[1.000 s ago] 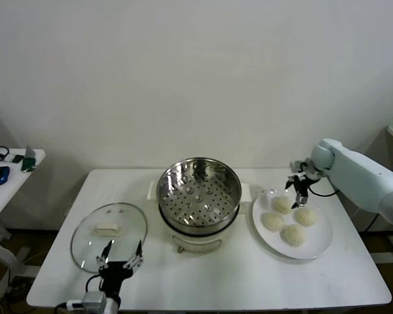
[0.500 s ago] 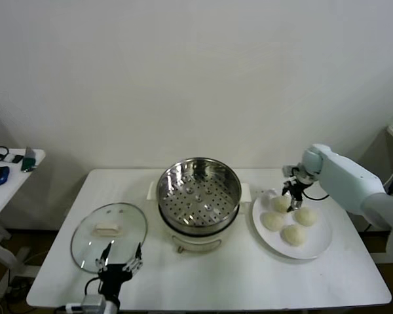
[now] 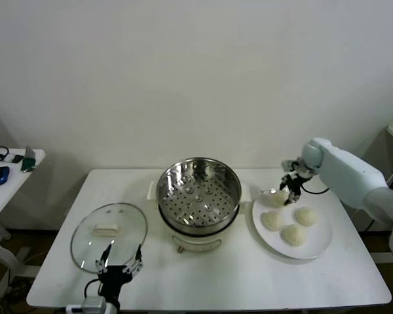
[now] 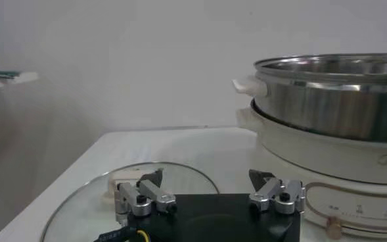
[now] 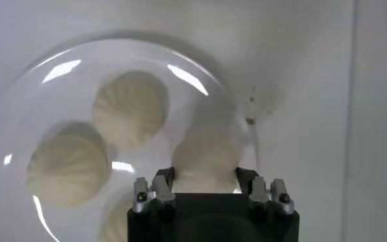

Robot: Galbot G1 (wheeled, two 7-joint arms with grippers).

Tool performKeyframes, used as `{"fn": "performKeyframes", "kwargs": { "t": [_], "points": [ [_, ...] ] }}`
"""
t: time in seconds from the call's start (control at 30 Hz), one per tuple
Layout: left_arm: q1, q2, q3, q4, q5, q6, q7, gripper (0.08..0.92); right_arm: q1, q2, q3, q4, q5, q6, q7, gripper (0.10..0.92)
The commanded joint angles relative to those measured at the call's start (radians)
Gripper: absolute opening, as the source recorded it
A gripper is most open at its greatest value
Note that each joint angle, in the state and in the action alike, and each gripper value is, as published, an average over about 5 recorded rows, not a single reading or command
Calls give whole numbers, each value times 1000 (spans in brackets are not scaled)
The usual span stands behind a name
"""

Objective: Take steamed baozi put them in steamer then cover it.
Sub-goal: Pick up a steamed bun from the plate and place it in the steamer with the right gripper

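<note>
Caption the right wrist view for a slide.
Right gripper closed on one baozi above the white plate, three more baozi below.

The steamer [image 3: 199,196] has a polished metal pot with a mirror-bright wall and a perforated metal tray inside; its base [image 4: 324,168] is smooth cream-white plastic with a slight sheen. The cover [image 3: 109,236] is clear glass with a thin metal rim and a matt cream handle, probably plastic. The steamed baozi [image 5: 129,109] show a soft, matt dough surface with fine pleats. The plate [image 5: 32,85] is glossy white. The table [image 3: 249,278] is smooth, matt white.
</note>
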Motion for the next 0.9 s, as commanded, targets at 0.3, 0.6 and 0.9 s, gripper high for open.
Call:
{"fn": "performKeyframes", "kwargs": {
  "t": [0.3, 0.6, 0.9],
  "points": [
    [-4, 10, -6, 1, 7, 2, 3, 823, 589, 98, -280, 547, 188, 309, -43, 592],
    [-24, 17, -24, 1, -1, 1, 3, 823, 393, 293, -259, 481, -91, 507, 49, 574],
    [-22, 22, -20, 20, -14, -15, 3, 823, 148, 353, -163, 296, -319, 557, 115, 582]
  ]
}}
